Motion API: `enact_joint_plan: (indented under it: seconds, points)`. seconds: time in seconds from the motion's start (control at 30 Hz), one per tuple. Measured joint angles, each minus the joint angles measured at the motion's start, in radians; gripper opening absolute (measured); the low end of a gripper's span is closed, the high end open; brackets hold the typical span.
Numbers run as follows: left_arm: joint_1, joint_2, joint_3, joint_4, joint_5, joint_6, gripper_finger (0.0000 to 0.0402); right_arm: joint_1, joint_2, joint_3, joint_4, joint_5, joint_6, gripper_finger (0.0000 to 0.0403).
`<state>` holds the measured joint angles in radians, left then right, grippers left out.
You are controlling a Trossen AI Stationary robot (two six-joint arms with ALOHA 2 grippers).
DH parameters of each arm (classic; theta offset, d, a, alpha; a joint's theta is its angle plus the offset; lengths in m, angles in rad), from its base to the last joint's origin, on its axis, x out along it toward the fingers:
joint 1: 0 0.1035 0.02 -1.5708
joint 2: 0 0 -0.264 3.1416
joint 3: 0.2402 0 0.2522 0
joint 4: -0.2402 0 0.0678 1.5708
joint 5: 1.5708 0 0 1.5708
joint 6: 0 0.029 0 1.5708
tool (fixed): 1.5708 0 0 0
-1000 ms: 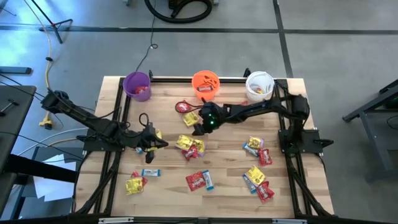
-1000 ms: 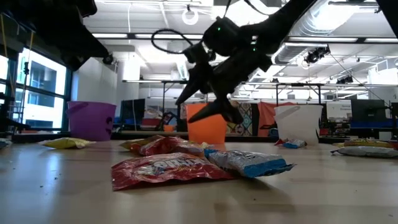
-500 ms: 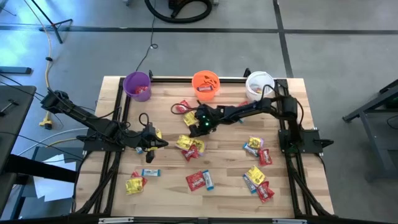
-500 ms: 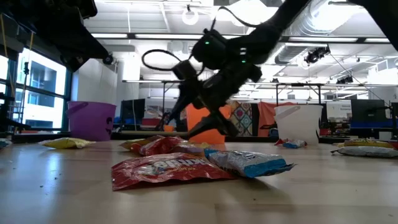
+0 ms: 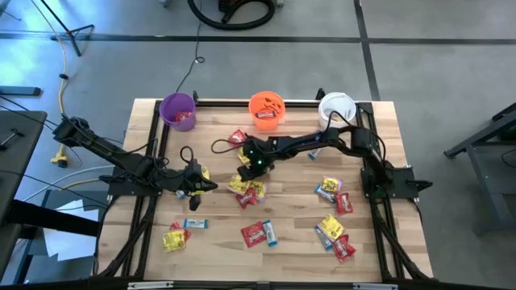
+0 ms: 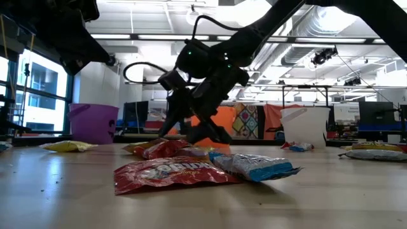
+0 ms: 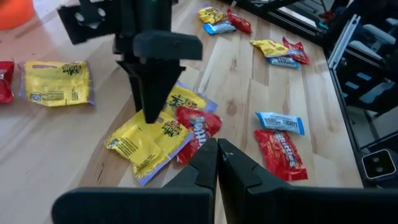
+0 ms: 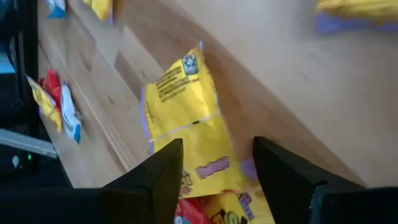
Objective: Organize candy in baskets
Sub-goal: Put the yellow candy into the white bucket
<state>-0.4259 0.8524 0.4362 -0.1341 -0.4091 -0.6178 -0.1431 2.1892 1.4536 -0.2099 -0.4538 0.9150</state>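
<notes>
High view: your right gripper (image 5: pixel 244 163), fingers half open, hangs over a yellow packet (image 5: pixel 243 184); left gripper (image 5: pixel 211 187) waits pinched closed.

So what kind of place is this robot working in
Probably a robotics lab or workshop: open ceiling ducts and strip lights, a grey concrete floor around the wooden table, and other benches behind.

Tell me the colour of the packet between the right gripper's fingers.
Yellow packet, clearest in the right wrist view.
</notes>
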Motion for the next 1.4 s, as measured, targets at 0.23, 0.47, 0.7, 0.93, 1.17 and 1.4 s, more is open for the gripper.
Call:
enact_joint_plan:
  seconds: [0.23, 0.47, 0.7, 0.93, 1.17, 1.4]
  points:
    - [0.0, 0.0, 0.0, 0.001, -0.01, -0.001, 0.0, 0.017, 0.005, 0.0, 0.008, -0.02, -0.026, 0.0135]
    - [0.0, 0.0, 0.0, 0.003, -0.045, -0.028, 0.0, 0.03, 0.005, -0.002, 0.011, -0.015, -0.117, 0.0027]
    - [0.0, 0.0, 0.0, 0.005, -0.061, -0.047, 0.0, 0.033, -0.005, -0.002, 0.024, -0.024, -0.177, 0.0002]
    - [0.0, 0.0, 0.0, 0.028, -0.111, -0.062, 0.0, 0.007, -0.119, -0.002, 0.003, 0.049, -0.209, 0.0001]
    - [0.051, 0.0, 0.0, 0.058, -0.14, -0.048, 0.0, -0.07, -0.303, -0.002, -0.08, 0.167, -0.29, 0.0]
    - [0.176, 0.0, 0.001, 0.187, -0.082, 0.059, 0.0, -0.198, -0.529, -0.002, -0.238, 0.293, -0.388, 0.0]
